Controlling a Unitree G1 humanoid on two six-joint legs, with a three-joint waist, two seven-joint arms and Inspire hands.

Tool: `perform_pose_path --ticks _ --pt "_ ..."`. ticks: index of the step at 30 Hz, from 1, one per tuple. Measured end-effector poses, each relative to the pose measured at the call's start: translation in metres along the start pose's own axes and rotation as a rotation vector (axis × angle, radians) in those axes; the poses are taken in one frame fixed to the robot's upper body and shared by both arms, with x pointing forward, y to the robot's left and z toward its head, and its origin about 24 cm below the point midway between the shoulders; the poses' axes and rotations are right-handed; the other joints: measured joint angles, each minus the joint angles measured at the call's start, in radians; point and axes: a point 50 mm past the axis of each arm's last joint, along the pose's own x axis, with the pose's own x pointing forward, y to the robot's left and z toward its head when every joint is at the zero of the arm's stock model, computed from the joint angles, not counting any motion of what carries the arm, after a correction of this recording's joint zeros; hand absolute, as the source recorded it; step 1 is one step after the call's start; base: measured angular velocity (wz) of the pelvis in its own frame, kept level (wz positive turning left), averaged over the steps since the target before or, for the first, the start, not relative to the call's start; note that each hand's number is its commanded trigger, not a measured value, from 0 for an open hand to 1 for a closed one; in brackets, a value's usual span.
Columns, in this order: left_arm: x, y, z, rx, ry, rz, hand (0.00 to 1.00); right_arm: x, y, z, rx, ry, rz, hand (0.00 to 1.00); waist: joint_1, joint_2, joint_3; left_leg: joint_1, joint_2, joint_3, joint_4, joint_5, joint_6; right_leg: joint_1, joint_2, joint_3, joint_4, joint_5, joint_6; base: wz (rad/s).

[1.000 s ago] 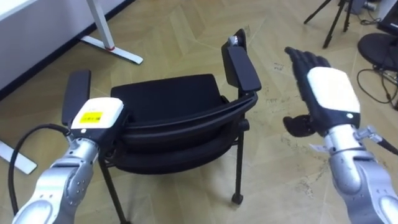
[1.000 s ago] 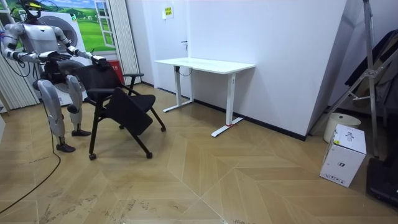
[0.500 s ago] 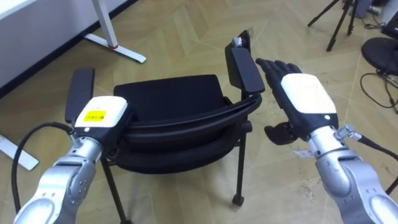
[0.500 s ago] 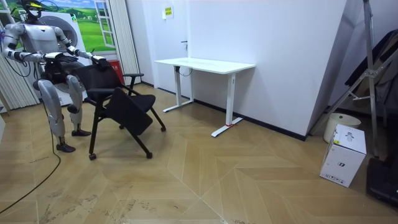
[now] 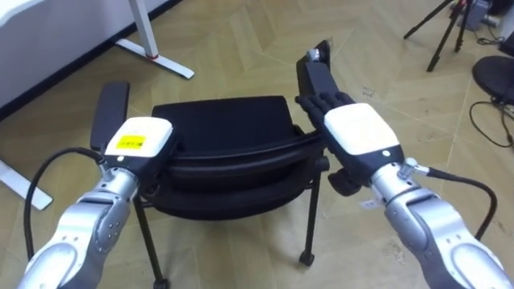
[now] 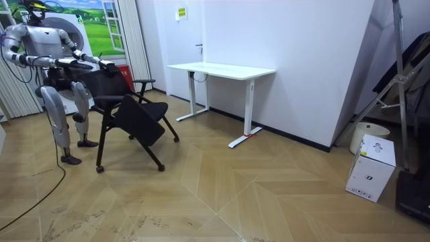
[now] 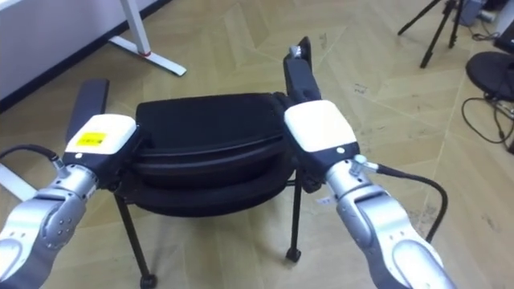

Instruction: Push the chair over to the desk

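A black chair (image 5: 221,120) with two armrests stands right before me on the wood floor, its curved back rest (image 5: 233,156) nearest to me. My left hand (image 5: 140,143) lies on the left end of the back rest, beside the left armrest (image 5: 108,120); its fingers are hidden. My right hand (image 5: 357,136) is open and moving in at the right end of the back rest, dark fingers (image 5: 317,103) stretched forward beside the right armrest (image 5: 313,72), thumb hanging below. In the room view I stand behind the chair (image 6: 127,107) at the room view's left, both arms held out to it.
A white desk (image 6: 222,69) stands against the wall beyond the chair; its foot (image 5: 157,58) shows at upper left. A tripod (image 5: 442,32) and a dark round base (image 5: 494,76) stand to my right. A white box (image 6: 371,168) sits far off by the wall.
My right hand has come down and leftward through the air toward the right end of the back rest. The left hand has stayed on the left end.
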Motion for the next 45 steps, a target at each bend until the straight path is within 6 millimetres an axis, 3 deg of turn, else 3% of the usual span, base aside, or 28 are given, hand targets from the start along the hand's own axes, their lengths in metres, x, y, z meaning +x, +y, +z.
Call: perform_pose_path --ticks 8,26,36,37,38,39,41,45 --pt "0.002 0.002 0.008 0.013 -0.041 0.005 1.00 0.003 0.003 0.005 -0.018 -0.025 0.026 0.00 0.026 0.001 -0.0009 -0.006 0.001 -0.015 0.002 0.000 0.000 -0.001 -0.002 -0.013 0.000 0.000 0.000 0.03" --pt "0.005 0.001 0.013 0.015 -0.059 -0.006 1.00 0.010 0.021 -0.012 -0.023 0.039 0.146 0.00 0.022 0.002 -0.0021 -0.002 0.003 -0.051 0.002 0.000 0.000 0.018 -0.003 -0.043 -0.001 0.000 0.000 0.05" --pt "0.006 0.000 0.017 0.020 -0.073 -0.006 1.00 0.010 0.028 -0.019 -0.019 0.063 0.132 0.00 0.020 0.002 -0.0022 0.000 0.004 -0.077 0.002 0.000 0.000 0.035 -0.004 -0.057 -0.015 0.000 0.000 0.06" --pt "0.006 0.000 0.017 0.020 -0.074 -0.007 1.00 0.010 0.029 -0.019 -0.019 0.063 0.131 0.07 0.018 0.002 -0.0022 0.001 0.004 -0.079 0.002 0.000 0.000 0.037 -0.004 -0.059 -0.016 0.000 0.000 0.08" --pt "0.006 -0.001 0.017 0.020 -0.075 -0.007 1.00 0.009 0.031 -0.020 -0.019 0.062 0.125 0.07 0.017 0.002 -0.0022 0.002 0.004 -0.080 0.002 0.000 0.000 0.041 -0.004 -0.061 -0.018 0.000 0.000 0.04" --pt "0.006 -0.001 0.017 0.020 -0.075 -0.004 1.00 0.009 0.032 -0.020 -0.019 0.061 0.117 0.51 0.017 0.002 -0.0023 0.002 0.004 -0.080 0.002 0.000 0.000 0.041 -0.004 -0.061 -0.018 0.000 0.000 0.00" --pt "0.006 -0.002 0.017 0.020 -0.075 -0.004 1.00 0.009 0.033 -0.021 -0.019 0.060 0.110 0.57 0.018 0.002 -0.0025 0.002 0.004 -0.081 0.002 0.000 0.000 0.041 -0.004 -0.062 -0.019 0.000 0.000 0.00" --pt "0.006 -0.003 0.017 0.018 -0.074 -0.007 1.00 0.009 0.035 -0.021 -0.032 0.059 0.103 0.81 0.018 0.006 -0.0051 0.001 0.004 -0.082 0.002 0.000 0.000 0.044 -0.004 -0.063 -0.024 0.000 0.000 0.00"
